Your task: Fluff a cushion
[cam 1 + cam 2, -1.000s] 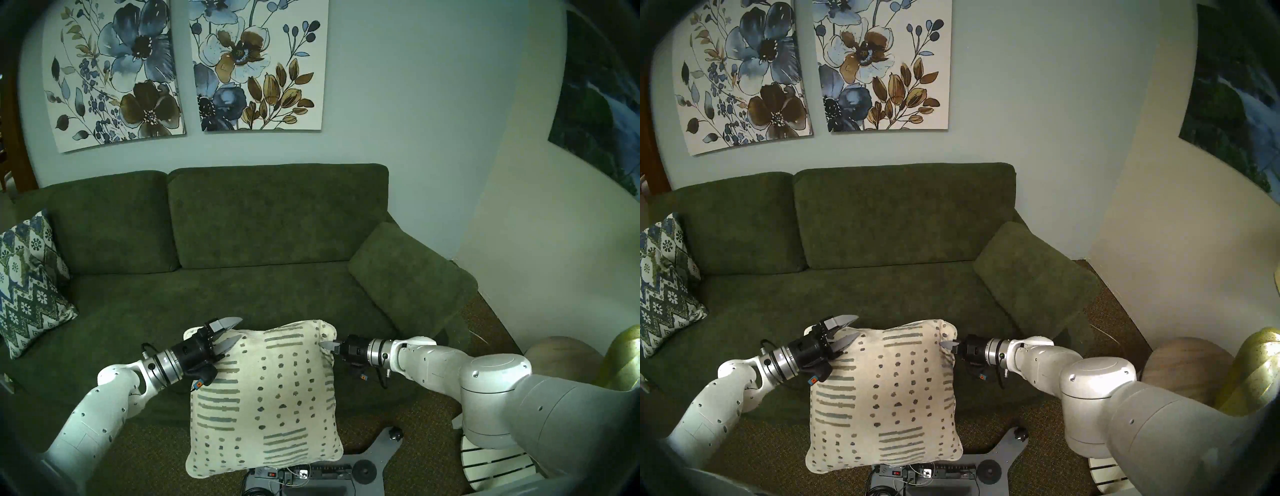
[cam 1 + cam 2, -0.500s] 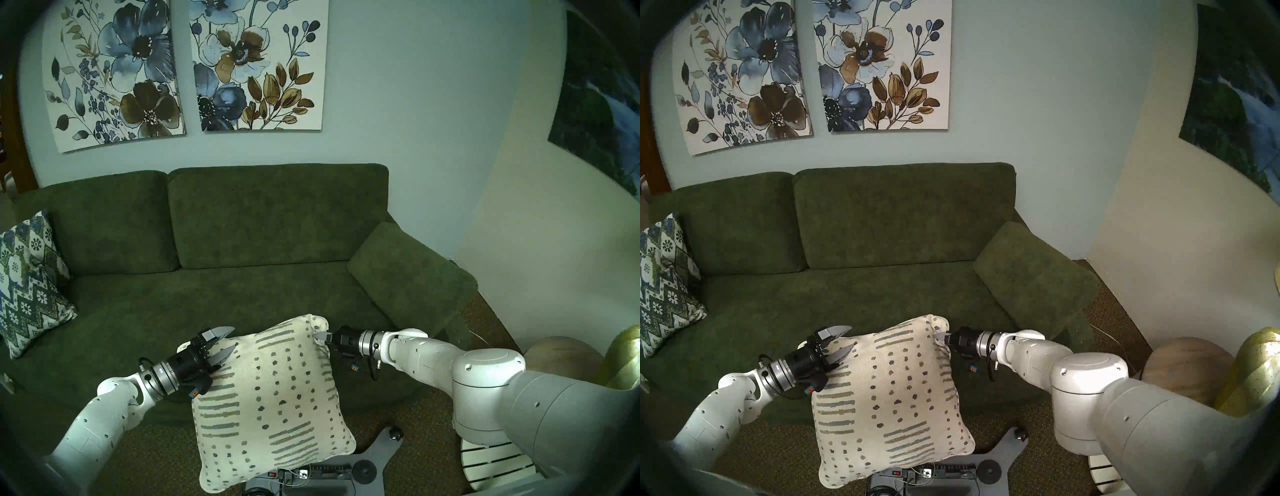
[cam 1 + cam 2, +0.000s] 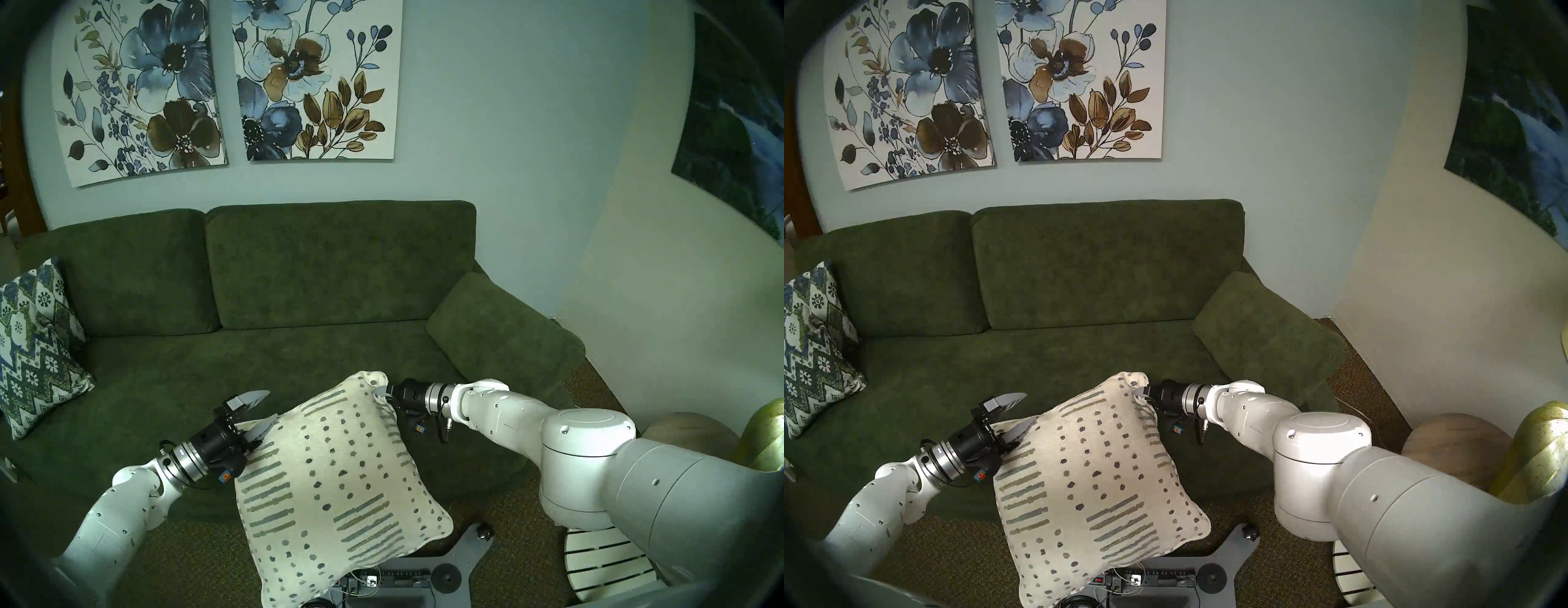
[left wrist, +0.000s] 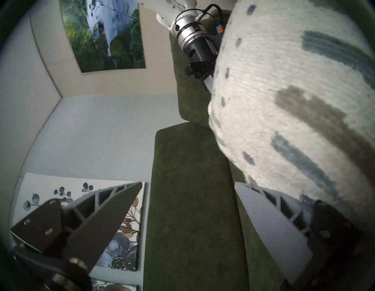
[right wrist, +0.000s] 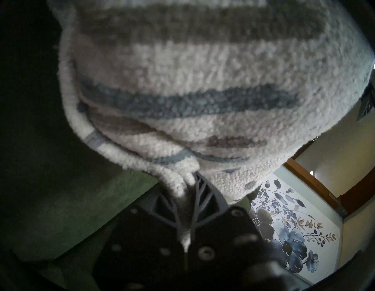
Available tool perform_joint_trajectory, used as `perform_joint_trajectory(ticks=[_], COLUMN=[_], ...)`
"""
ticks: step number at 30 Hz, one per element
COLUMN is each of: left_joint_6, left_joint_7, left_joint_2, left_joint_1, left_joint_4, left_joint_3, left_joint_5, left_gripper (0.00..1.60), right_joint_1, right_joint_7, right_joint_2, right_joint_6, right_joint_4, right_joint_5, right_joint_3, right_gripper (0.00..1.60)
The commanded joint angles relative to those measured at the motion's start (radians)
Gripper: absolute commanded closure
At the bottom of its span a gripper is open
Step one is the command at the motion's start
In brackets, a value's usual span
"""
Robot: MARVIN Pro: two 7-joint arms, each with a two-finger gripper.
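There are two throw pillows: one cream cushion [image 3: 335, 479] with dots and dashes, and one zigzag pillow [image 3: 36, 352]. One green sofa [image 3: 297, 348] has two back cushions and one loose green cushion [image 3: 500, 335]. Two floral canvases [image 3: 229, 80] and one landscape poster [image 3: 734, 123] hang on the walls, and two grippers show, the left gripper [image 3: 261, 414] and the right gripper [image 3: 379, 391].

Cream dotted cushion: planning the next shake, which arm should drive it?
Right. The right gripper is shut on the square cream dotted cushion at its corner; the left gripper is open, merely beside it.
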Motion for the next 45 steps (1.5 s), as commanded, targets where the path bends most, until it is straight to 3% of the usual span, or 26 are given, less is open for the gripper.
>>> perform_joint_trajectory(ticks=[1, 8, 21, 45], left_joint_6=[-0.047, -0.113, -0.2, -0.2], left_joint_7=[0.117, 0.179, 0.07, 0.032], left_joint_2=[0.055, 0.039, 0.017, 0.014], left_joint_1=[-0.037, 0.042, 0.186, 0.355], left_joint_4=[-0.11, -0.188, -0.201, -0.279], left_joint_3=[-0.092, -0.096, -0.071, -0.124], left_joint_5=[-0.073, -0.103, -0.132, -0.208], left_gripper=[0.0, 0.0, 0.0, 0.0], right_joint_1=[0.118, 0.144, 0.179, 0.257], right_joint_7=[0.023, 0.058, 0.102, 0.199], right_joint_2=[-0.026, -0.04, -0.088, -0.107], right_joint_6=[-0.002, -0.005, -0.002, 0.015], right_joint_4=[0.002, 0.004, 0.004, 0.003], right_joint_5=[0.009, 0.011, 0.014, 0.01], right_joint_3=[0.017, 0.034, 0.074, 0.163], right_gripper=[1.6, 1.6, 1.6, 1.6])
